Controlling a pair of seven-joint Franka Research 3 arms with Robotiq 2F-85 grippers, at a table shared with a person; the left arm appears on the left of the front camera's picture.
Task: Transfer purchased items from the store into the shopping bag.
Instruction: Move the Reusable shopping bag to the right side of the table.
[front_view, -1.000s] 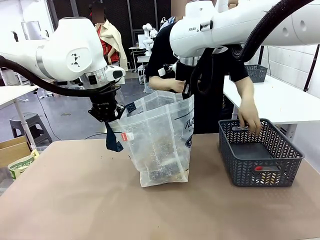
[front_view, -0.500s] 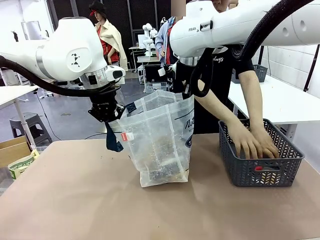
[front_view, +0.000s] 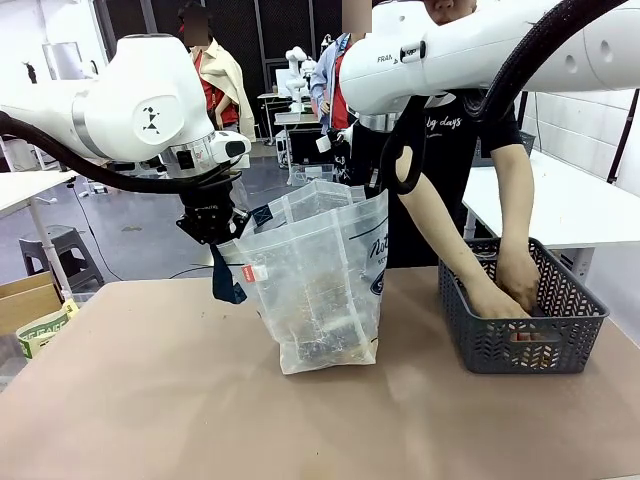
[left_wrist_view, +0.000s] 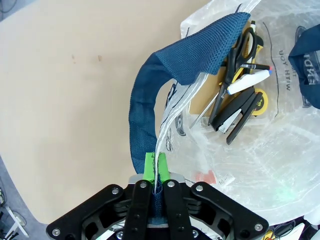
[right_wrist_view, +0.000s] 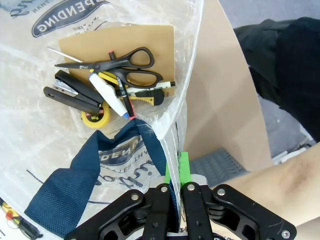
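1. Found shopping bag (front_view: 320, 290) standing upright on the tabletop (front_view: 150, 400), mouth held open, translucent film with dark script lettering on its right face.
2. Found left hand (left_wrist_view: 155, 165) at the bag's upper left edge, jaws closed tight on the rim film together with the navy handle (left_wrist_view: 145, 100). Green pads pressed against both.
3. Found right hand (right_wrist_view: 177, 170) at the bag's upper right edge, jaws likewise clamped on the rim film, with the second navy handle (right_wrist_view: 75, 195) running down into the grip.
4. Recorded at the bottom of the bag: black-handled scissors (right_wrist_view: 115, 62), black stapler (right_wrist_view: 70, 92), yellow tape measure (right_wrist_view: 97, 116) and white marker (right_wrist_view: 107, 92), all lying over a flat brown cardboard pack (right_wrist_view: 120, 37). Scissors touching the marker; stapler just beside the tape measure.
5. Found grey lattice basket (front_view: 500, 350) right of the bag, apart from it, on the same tabletop.
6. Noted person's hands (front_view: 505, 290) both reaching down inside the basket, right of the bag. Cannot tell what they grasp.
7. Noted person's fingers visible through the basket's front handle opening.
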